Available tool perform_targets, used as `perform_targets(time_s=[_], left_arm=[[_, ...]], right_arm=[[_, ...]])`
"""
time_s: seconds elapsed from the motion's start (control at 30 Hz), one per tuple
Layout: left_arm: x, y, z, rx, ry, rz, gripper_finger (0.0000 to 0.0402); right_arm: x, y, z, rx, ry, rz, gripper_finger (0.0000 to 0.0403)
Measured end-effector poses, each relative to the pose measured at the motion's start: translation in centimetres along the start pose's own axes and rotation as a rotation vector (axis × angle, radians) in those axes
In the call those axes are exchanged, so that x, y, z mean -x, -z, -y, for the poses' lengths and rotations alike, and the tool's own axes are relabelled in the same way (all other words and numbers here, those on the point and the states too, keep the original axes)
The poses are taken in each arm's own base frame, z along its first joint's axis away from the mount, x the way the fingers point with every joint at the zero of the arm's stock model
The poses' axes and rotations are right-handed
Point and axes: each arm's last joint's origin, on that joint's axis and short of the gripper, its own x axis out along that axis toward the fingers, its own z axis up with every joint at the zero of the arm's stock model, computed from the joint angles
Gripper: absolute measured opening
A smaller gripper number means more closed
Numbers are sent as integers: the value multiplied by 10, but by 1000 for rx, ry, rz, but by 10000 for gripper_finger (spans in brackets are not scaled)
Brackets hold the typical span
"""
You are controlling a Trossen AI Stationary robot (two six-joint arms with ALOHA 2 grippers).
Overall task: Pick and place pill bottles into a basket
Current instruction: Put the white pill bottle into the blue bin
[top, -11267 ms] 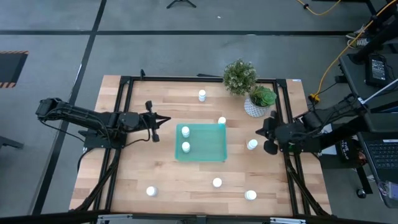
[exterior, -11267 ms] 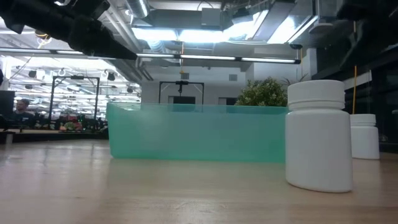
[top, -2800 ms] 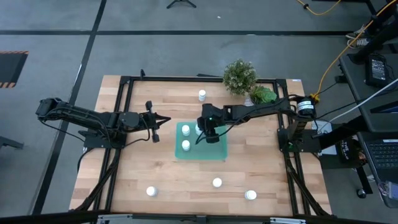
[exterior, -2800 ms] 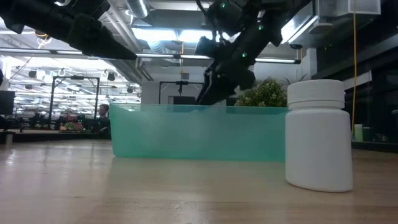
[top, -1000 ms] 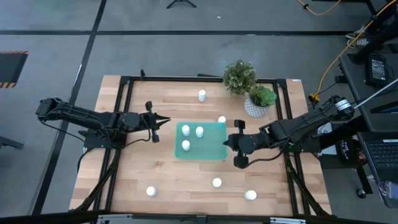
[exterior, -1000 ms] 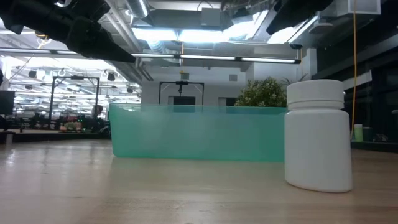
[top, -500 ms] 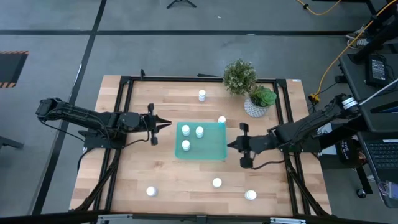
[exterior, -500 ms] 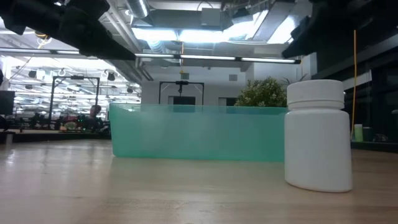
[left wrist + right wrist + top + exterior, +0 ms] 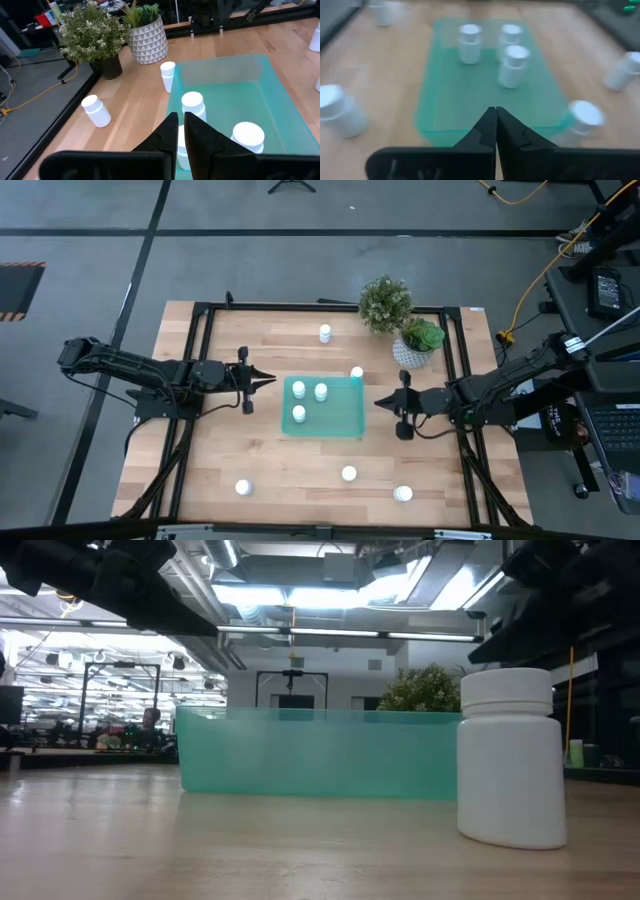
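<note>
The teal basket (image 9: 335, 423) lies in the table's middle with three white pill bottles standing in it (image 9: 298, 390) (image 9: 321, 391) (image 9: 298, 414). One more bottle (image 9: 357, 373) stands against its far right corner. Other bottles stand on the wood at the far side (image 9: 325, 333) and near the front edge (image 9: 349, 473) (image 9: 403, 493) (image 9: 243, 487). My left gripper (image 9: 271, 380) hovers shut just left of the basket, above the table. My right gripper (image 9: 377, 404) is shut and holds nothing, just right of the basket, pointing at it (image 9: 495, 109).
A bushy plant (image 9: 385, 302) and a patterned white pot with a green plant (image 9: 413, 346) stand at the far right. Black frame rails (image 9: 200, 360) run along the table's left, right and far edges. In the low view the front bottle (image 9: 512, 757) stands large before the basket (image 9: 320, 755).
My right gripper, shut, has drawn back from the basket toward the table's right edge and sunk lower, and its fingers have tipped nearer to level. One bottle has gone from the wood into the basket; the other bottles and the basket have stayed put.
</note>
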Motion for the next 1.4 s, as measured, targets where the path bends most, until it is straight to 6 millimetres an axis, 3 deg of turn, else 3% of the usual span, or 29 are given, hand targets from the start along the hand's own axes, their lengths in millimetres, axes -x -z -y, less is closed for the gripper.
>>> perform_targets(time_s=[0.23, 0.73, 1.07, 1.4], left_arm=[[0, 0, 0, -1, -1, 0, 29], [0, 0, 0, -11, -1, 0, 25], [0, 0, 0, 53, -1, 0, 25], [0, 0, 0, 53, -1, 0, 25]], right_arm=[[1, 0, -7, -48, -255, -35, 5], [-2, 2, -11, -43, -291, -55, 6], [-13, 12, -60, 153, -509, 31, 2], [-19, 18, -68, 163, -425, 41, 4]])
